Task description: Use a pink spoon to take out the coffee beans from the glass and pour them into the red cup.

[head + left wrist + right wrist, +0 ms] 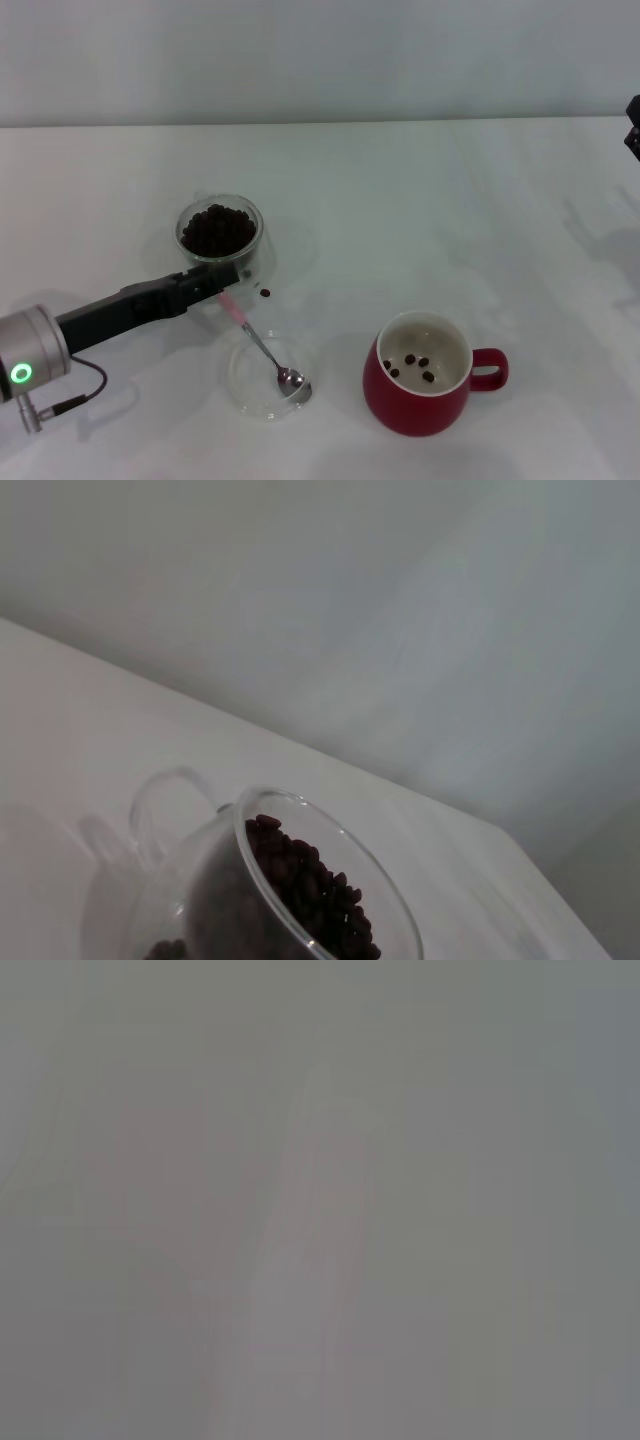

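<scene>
The glass (219, 236) stands at the left centre of the table, full of dark coffee beans (216, 229); the left wrist view shows the glass (255, 860) and its beans (310, 890) close up. My left gripper (228, 283) reaches in from the left, just in front of the glass, and is opening to let go of the pink spoon (262, 349) at the end of its handle. The spoon slants down, with its metal bowl resting in a shallow clear dish (252, 397). The red cup (424, 392) stands to the right with a few beans inside.
One loose bean (265, 293) lies on the table beside the glass. A dark part of my right arm (633, 128) shows at the far right edge, well away from everything. The right wrist view is a plain grey blur.
</scene>
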Robot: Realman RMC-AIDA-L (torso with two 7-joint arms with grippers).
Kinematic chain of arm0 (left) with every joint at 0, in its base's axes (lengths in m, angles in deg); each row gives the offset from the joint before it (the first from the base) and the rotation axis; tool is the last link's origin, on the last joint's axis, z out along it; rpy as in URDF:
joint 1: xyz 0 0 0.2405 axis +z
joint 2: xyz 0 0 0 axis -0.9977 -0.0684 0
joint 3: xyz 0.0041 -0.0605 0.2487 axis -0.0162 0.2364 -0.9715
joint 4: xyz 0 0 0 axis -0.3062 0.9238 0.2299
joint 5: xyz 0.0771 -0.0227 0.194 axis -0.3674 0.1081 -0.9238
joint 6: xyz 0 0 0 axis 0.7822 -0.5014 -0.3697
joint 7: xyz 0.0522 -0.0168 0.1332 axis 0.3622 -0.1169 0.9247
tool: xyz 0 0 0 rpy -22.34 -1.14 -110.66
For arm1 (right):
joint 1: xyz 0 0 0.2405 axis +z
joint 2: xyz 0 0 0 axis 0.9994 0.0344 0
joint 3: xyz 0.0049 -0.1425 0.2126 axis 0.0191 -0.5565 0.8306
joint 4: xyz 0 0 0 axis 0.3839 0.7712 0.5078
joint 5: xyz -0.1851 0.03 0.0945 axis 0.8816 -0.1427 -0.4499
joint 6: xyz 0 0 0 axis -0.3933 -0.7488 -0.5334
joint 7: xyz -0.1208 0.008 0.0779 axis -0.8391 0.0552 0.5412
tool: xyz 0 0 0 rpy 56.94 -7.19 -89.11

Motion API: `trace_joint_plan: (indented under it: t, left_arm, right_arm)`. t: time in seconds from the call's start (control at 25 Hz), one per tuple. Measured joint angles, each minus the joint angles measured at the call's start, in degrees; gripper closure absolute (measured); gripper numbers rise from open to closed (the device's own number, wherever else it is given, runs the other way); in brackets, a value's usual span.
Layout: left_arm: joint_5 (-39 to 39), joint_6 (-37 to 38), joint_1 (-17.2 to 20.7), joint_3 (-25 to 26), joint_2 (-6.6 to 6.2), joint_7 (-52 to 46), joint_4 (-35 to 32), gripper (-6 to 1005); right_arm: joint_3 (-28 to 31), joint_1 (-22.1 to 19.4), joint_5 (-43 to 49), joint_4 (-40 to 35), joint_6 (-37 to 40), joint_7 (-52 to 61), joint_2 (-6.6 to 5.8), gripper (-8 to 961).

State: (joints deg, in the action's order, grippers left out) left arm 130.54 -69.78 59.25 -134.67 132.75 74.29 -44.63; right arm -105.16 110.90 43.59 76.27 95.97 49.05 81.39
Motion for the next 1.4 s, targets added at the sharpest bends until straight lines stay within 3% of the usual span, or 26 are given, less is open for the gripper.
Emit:
trace_joint_plan:
  t: [0.32, 0.44, 0.8, 1.08, 1.4]
  left_arm:
    - [2.1, -0.1, 3.2, 0.0, -0.06, 3.4, -0.5, 407]
    - [3.2, 0.0, 4.6, 0.1, -0.17, 5.0, -0.5, 237]
    - [4.3, -0.4, 8.1, 2.4, -0.50, 8.0, -2.6, 214]
    - [4.5, -1.4, 13.4, 4.8, -0.56, 12.0, -9.3, 214]
    - [4.3, -5.3, 16.9, 19.5, -0.45, 24.3, -10.0, 215]
  right_arm:
    - [0.0, -0.2, 0.0, 0.1, 0.5, 0.7, -0.01, 118]
    - [0.0, -0.1, 0.1, 0.2, 0.5, 0.7, -0.01, 118]
    - [0.0, 0.3, 0.1, 0.3, 0.8, 0.8, 0.06, 118]
    - [0.0, 0.4, 0.1, 0.4, 2.2, 2.7, 0.15, 118]
    - [0.1, -0.2, 0.1, 0.5, 4.7, 4.0, 0.17, 118]
